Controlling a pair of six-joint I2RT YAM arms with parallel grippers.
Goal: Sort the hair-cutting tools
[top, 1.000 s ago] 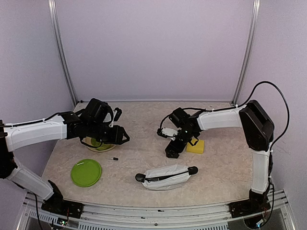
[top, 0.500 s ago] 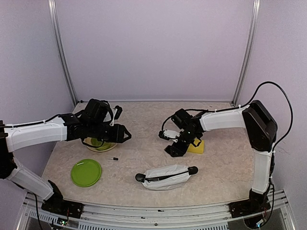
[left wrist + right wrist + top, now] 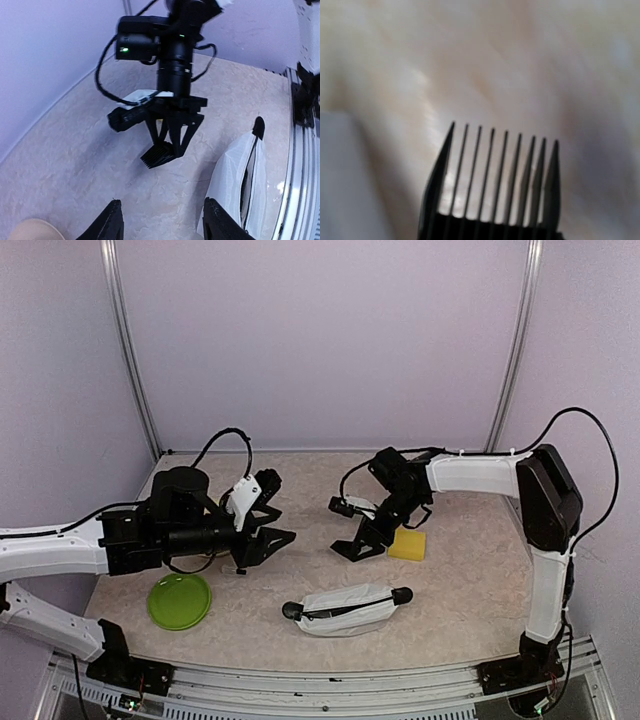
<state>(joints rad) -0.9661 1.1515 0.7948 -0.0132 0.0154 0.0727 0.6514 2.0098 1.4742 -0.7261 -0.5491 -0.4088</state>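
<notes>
The left hand (image 3: 265,548) hovers over the left half of the bench (image 3: 470,590), fingers spread; the right hand (image 3: 360,540) points down near its middle, clamping a comb guard (image 3: 159,153).

Left arm (image 3: 50,550), right arm (image 3: 475,473): white shells, black joints, looping black cables. Left gripper (image 3: 164,220), right gripper (image 3: 172,144) black; green LED (image 3: 123,49) above right gripper.

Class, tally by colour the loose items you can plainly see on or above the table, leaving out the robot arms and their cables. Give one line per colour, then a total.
Green: 1, the plate
Yellow: 1, the sponge
White: 1, the zip pouch
Black: 1, the comb guard
Tan: 1, the round dish
Clear: 1, the small item with a black end
Total: 6
</notes>
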